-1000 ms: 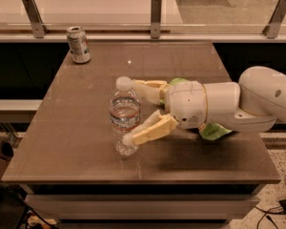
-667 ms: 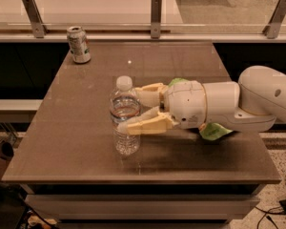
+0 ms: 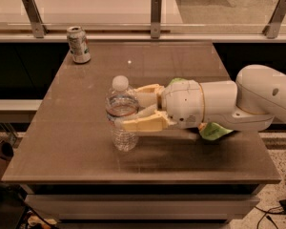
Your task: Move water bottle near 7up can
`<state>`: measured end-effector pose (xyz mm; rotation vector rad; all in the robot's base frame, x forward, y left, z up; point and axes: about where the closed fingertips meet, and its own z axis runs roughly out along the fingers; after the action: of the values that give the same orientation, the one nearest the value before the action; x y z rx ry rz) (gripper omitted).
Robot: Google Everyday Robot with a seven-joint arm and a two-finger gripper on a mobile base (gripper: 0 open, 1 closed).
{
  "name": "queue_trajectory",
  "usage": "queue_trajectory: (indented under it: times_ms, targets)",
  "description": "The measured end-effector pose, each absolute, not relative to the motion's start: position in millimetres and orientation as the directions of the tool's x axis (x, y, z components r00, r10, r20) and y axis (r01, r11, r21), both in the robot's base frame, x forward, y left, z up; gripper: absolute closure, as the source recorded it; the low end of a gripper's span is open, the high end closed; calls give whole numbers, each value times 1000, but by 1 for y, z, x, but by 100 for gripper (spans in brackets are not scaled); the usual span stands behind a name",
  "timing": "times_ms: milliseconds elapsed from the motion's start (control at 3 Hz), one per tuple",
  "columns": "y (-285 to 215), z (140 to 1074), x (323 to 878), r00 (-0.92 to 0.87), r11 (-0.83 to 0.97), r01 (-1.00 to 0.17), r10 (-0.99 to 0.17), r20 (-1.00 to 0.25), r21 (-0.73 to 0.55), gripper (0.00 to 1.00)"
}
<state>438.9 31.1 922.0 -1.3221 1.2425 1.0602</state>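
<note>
Gripper [image 3: 129,108] is closed around the middle of the water bottle [image 3: 123,138], well apart from the 7up can [image 3: 78,44], so it can be carried upright toward that can.

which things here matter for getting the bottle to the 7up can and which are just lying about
Job: water bottle; 7up can, far left corner; pincer, shut on the water bottle mid-table.
Lying about: green bag under the arm.
</note>
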Motion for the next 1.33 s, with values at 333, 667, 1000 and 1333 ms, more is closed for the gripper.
queue_trajectory:
  times_ms: [333,667,1000,1333]
  targets:
    - [33,923,438,93,16,-995,-126,-988,-95,100]
    - [30,929,442,94,22,-995,-129,-987,-97,100]
    - [14,948,461,94,98,-989,-119,-988,-106,100]
    - [-6,971,489,78,194,-976,-98,-992,-96,100]
